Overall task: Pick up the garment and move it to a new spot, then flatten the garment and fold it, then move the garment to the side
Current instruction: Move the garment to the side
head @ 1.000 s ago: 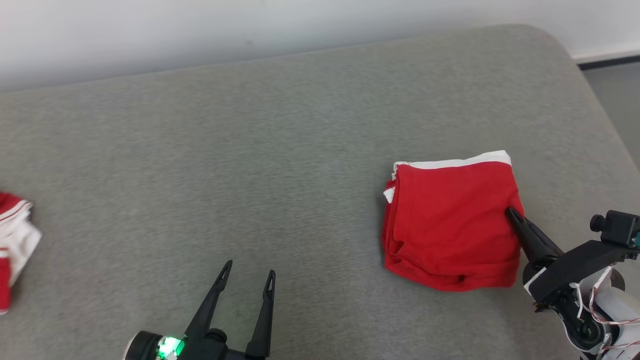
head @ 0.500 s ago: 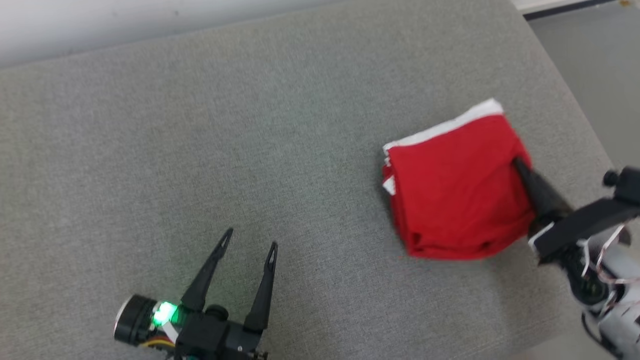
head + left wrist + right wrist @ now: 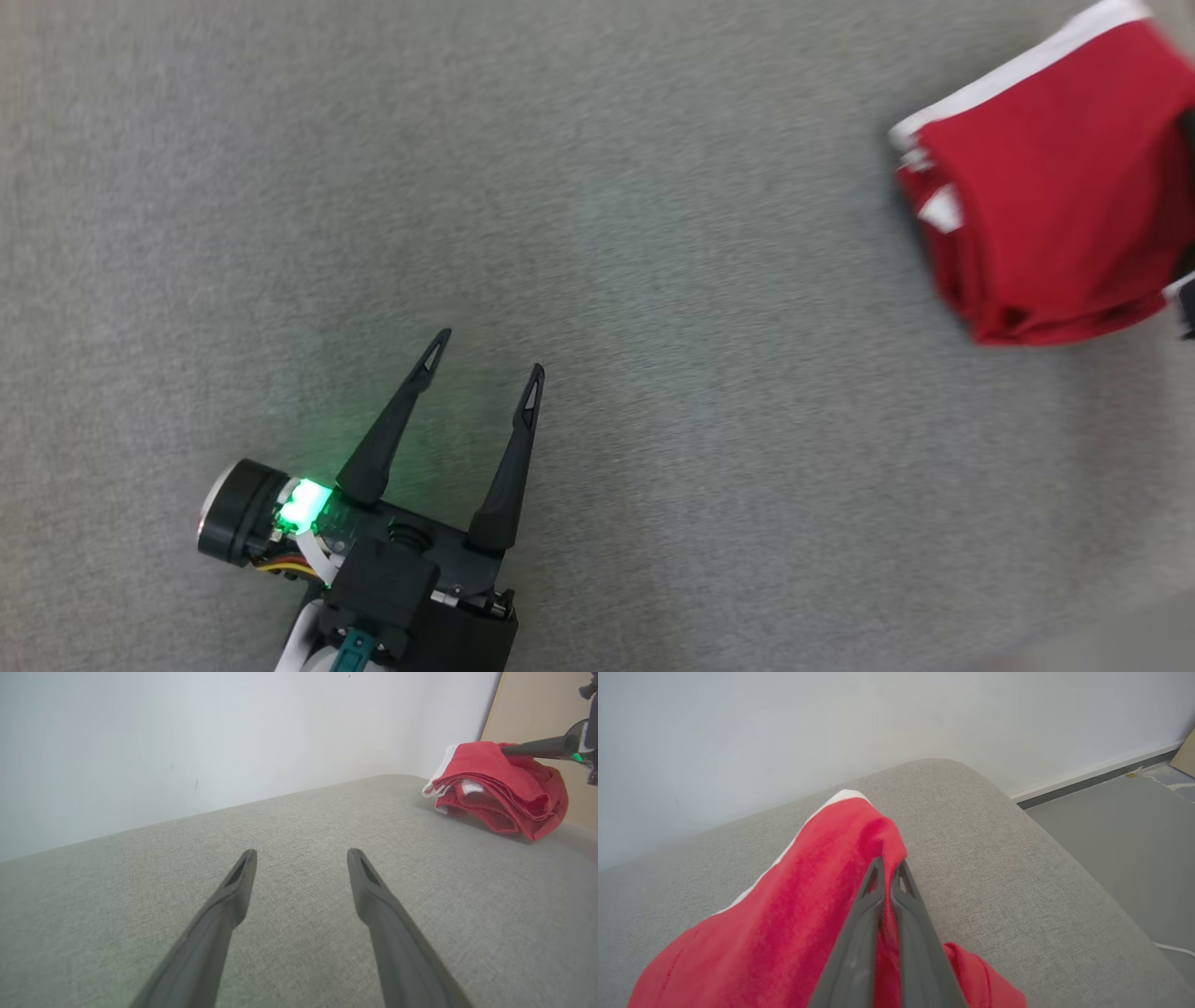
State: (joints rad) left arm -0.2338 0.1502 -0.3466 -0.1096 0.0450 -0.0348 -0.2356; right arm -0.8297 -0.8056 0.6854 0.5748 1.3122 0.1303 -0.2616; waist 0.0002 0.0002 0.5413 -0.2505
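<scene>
right wrist view shows right hand (image 3: pixel 889 863) pinching the garment (image 3: pixel 794 905).

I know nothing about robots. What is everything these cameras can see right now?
folded red fabric garment with white trim: one, red and white, near the padded surface's right end.
grey fabric-covered padded surface: one, grey, beneath everything.
plain wall: one, white, behind the surface.
floor: one, grey, beyond the surface's rounded end.
flat tan board: one, tan, past the garment.
thin cable: one, white, on the floor.
left end effector: one, black, open over bare surface.
right end effector: one, black, shut on the garment's edge.
</scene>
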